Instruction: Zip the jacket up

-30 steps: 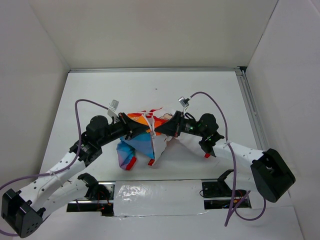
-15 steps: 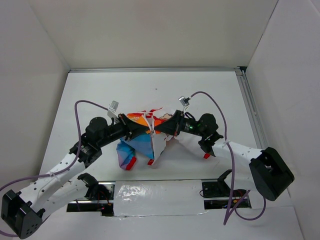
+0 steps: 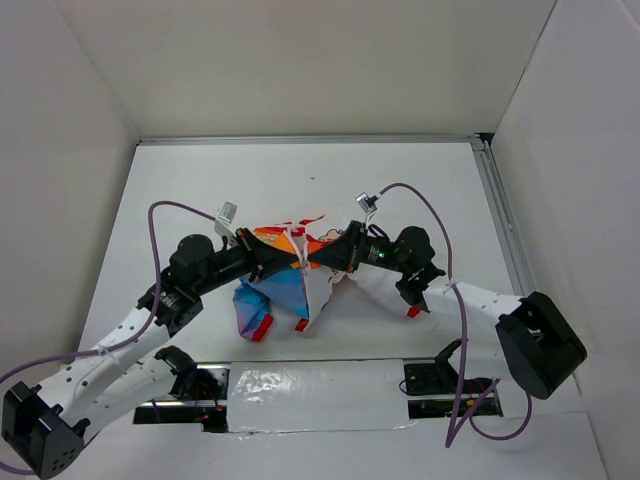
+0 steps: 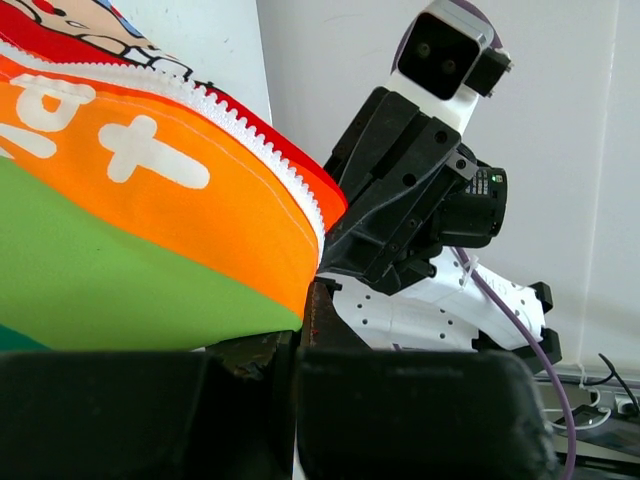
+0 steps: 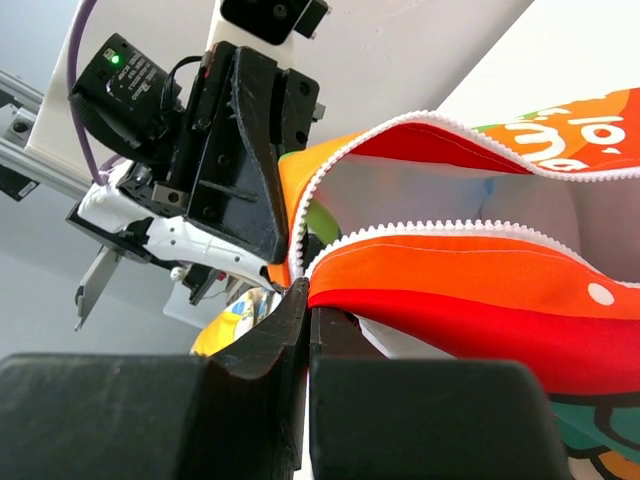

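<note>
Bright even light, blurred foregrounds

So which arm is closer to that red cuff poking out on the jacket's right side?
Right. The red cuff lies just beside the right arm, by its wrist; the left arm reaches in from the far side of the jacket.

Not much has moved on the top view. The right elbow has crept slightly left, and the left elbow has sunk a touch toward the bottom edge (tiny shifts, both). The right end effector seems a hair closer to the left end effector, which narrows the jacket fold raised between them.
</note>
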